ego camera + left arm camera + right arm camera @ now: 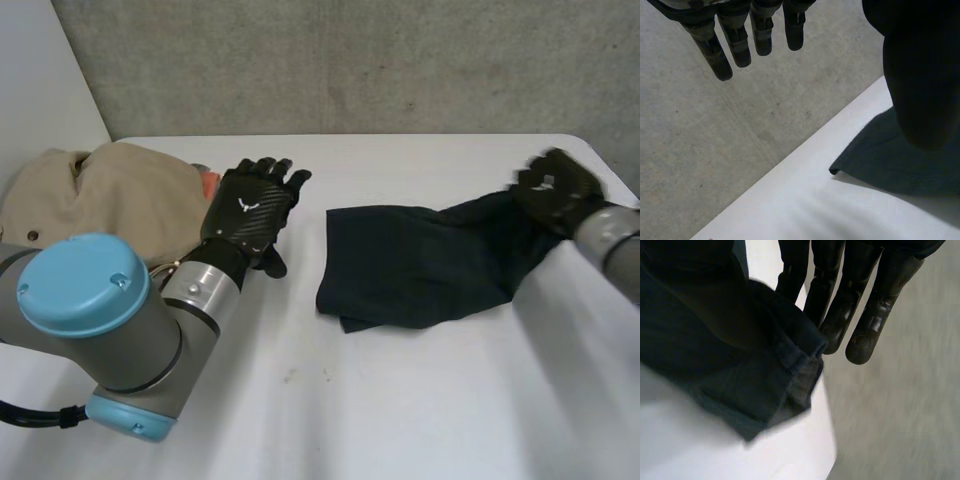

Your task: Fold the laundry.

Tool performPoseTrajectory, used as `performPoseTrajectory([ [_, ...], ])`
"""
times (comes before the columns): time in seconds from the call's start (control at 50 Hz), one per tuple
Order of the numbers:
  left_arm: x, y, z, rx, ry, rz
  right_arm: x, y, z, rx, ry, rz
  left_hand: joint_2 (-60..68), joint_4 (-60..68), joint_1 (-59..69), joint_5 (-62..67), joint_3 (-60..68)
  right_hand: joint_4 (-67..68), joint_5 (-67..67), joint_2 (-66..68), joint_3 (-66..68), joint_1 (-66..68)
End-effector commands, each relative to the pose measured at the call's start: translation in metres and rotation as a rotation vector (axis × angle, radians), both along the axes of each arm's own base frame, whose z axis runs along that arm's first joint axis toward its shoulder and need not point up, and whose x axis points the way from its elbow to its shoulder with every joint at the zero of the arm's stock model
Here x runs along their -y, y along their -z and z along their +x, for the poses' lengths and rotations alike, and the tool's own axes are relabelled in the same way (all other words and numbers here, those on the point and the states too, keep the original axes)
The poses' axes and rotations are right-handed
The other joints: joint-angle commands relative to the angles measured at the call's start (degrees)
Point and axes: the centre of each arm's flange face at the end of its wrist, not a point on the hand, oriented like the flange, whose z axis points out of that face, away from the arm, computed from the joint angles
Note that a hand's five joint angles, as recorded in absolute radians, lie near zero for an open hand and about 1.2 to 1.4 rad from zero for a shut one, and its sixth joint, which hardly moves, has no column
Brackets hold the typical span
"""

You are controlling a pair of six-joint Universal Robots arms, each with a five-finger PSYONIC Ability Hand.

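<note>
Dark navy cloth garment point(420, 265) lay on the white counter point(400, 400), right of the middle, and was spread out rather than folded. Its left part rested flat as a rough rectangle with a straight near-vertical left edge and a small fold of fabric poking out under the near left corner. Its right part narrowed and rose off the counter toward the right hand point(555, 190). The fabric was plain and matt, with soft creases running along its length. In the right wrist view a stitched hem showed at the garment's end, turned back so that the paler inside of the cloth was visible.

The right hand, near the counter's far right corner, held that raised end of the garment. Its fingers point(875, 315) were curled, with the hemmed edge lying against their inner side and the cloth bunched up at the palm.

The left hand point(250, 215) hovered over the counter to the left of the garment, apart from it. It was spread wide with straight fingers and held nothing. In the left wrist view the garment's left corner lay on the counter beyond the thumb.

A crumpled beige fabric pile point(100, 195) sat at the counter's far left, just beside the left hand, with a small orange item point(208, 183) showing at its edge
</note>
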Motion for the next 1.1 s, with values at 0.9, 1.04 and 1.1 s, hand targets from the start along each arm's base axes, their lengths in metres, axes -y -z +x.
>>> performPoseTrajectory([
  [0.9, 0.051, 0.069, -0.084, 0.163, -0.004, 0.317, 0.016, 0.044, 0.094, 0.781, 0.039, 0.788, -1.48, -1.52, -0.91, -2.59, -1.86, -58.07, -55.63, -57.13, -57.78, -45.26],
  [1.04, 0.05, 0.089, -0.079, 0.215, -0.013, 0.381, 0.018, 0.074, 0.089, 0.577, 0.096, 0.714, -1.53, -1.56, -0.95, -2.64, -1.91, -58.07, -55.63, -57.13, -57.78, -45.26],
  [1.1, 0.05, 0.086, -0.079, 0.21, -0.011, 0.376, 0.019, 0.073, 0.088, 0.552, 0.101, 0.693, -1.53, -1.56, -0.95, -2.64, -1.91, -58.07, -55.63, -57.13, -57.78, -45.26],
])
